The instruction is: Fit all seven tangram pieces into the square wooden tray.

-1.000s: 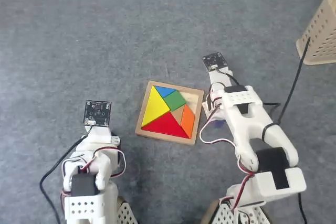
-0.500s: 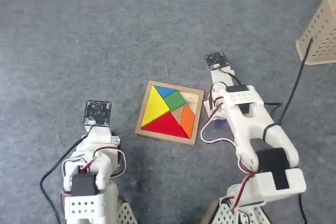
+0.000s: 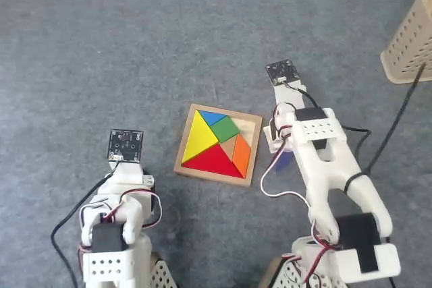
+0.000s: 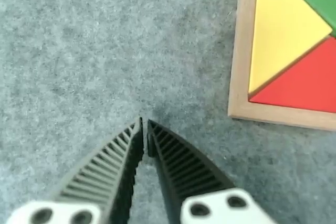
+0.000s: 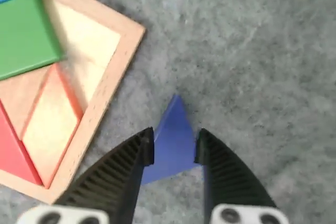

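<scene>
The right gripper [image 5: 175, 134] is open just over the dark blue triangle [image 5: 176, 150], which lies flat on the grey carpet [image 4: 79, 51] just beside the square wooden tray [image 3: 183, 141], outside its rim. The tray holds yellow, red, light blue, green and orange pieces, with bare wood showing near that side. The left gripper [image 4: 145, 129] has its jaws closed and empty, near the tray's corner

Bright, even light falls from above on the grey felt table [image 3: 101, 65]. We see only soft, short shadows, such as the thin dark band along the near rim of the square wooden tray [image 3: 212, 176]. In the right wrist view, glare washes the tray's bare floor pale. The dark blue wooden triangle [image 5: 173, 124], lying under the open right gripper [image 5: 175, 135], casts faint shade.
</scene>
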